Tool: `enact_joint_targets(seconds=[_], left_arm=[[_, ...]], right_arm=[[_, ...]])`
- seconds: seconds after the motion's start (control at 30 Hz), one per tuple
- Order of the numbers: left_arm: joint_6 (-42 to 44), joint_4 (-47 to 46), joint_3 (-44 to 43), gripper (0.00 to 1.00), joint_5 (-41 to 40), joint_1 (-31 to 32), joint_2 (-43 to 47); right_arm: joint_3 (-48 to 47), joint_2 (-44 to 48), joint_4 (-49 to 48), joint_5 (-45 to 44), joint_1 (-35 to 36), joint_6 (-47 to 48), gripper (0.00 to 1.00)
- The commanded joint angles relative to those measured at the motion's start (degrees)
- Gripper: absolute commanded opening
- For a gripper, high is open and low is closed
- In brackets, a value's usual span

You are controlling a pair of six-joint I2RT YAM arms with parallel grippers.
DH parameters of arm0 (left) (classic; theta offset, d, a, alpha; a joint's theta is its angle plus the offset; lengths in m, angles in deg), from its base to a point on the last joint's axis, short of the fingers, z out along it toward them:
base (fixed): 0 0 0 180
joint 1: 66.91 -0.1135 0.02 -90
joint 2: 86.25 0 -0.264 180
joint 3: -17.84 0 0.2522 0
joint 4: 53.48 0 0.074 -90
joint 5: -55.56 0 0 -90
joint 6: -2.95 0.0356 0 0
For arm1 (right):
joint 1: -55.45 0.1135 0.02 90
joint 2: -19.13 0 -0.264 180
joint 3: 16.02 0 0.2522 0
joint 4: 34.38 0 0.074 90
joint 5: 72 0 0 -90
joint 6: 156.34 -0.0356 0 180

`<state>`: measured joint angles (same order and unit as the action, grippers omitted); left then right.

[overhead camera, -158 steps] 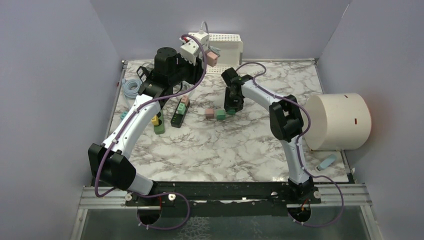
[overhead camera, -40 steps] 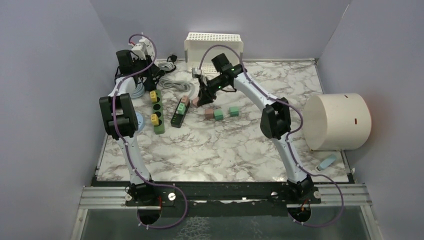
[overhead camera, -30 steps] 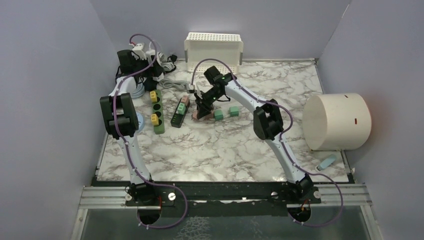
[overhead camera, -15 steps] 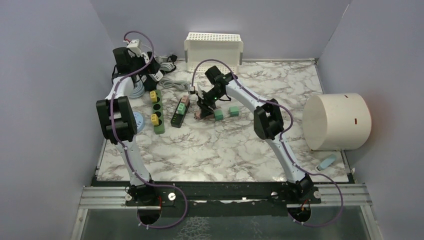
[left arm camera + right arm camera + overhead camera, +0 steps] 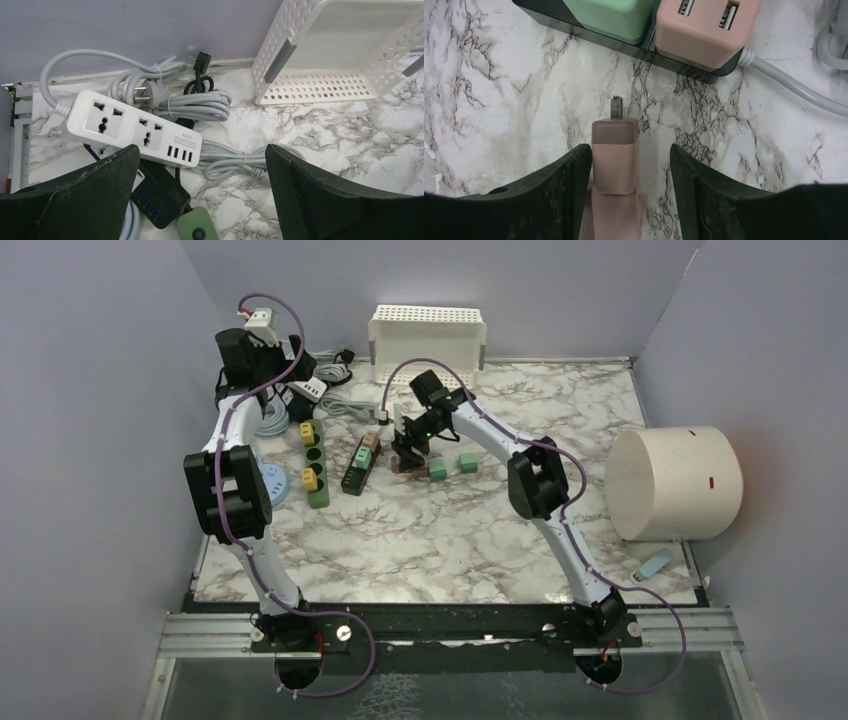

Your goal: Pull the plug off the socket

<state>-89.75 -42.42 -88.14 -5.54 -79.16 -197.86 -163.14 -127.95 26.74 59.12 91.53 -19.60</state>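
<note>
So the plug is lying flat on the table, just right of the socket strip and apart from it. A second strip is sitting left of that one. A basket is standing at the back, and a drum is lying far right.

- White strip, far-left corner of table: small dark printed label next to its USB ports. It's upside down in left wrist view, and the chars are too small to read w/ certainty.
- Pink plug, right wrist view: no legible print.
- Top view: nothing legible.
</note>
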Motion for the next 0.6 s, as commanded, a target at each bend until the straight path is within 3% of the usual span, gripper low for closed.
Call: enact_joint_targets(seconds=[0.0, 0.2, 0.27, 0.33, 0.4, 0.5, 0.57], left_arm=[[-0.1, -1.9, 3.3, 0.99, 0.9, -0.3, 4.8], [-3.3, -6.9, 9.7, 0.99, 2.6, -0.3, 10.2], [-3.6, -7.5, 11.0, 0.99, 2.5, -0.4, 11.6], [-4.0, -8.1, 12.1, 0.99, 1.8, -0.3, 12.7], [-4.1, -8.4, 12.9, 0.99, 1.0, -0.4, 13.4], [-4.6, -8.4, 13.7, 0.99, 0.1, -0.4, 13.4], [-5.5, -6.1, 12.6, 0.99, -0.6, -0.3, 12.7]], right_arm=[[1.0, 5.3, -3.4, -0.6, 0.5, -0.2, 0.64], [6.2, 13.2, -9.1, 1.0, 0.2, -1.8, 0.66], [8.1, 16.3, -12.6, 1.1, 0.2, -4.0, 0.74], [9.6, 19.0, -17.9, 0.2, 0.3, -8.8, 0.96], [13.0, 21.3, -27.8, -3.3, 0.3, -16.6, 1.0], [23.1, 25.2, -49.8, -13.6, 0.3, -39.4, 1.0], [26.3, 26.0, -56.1, -17.4, 0.3, -50.4, 1.0]])
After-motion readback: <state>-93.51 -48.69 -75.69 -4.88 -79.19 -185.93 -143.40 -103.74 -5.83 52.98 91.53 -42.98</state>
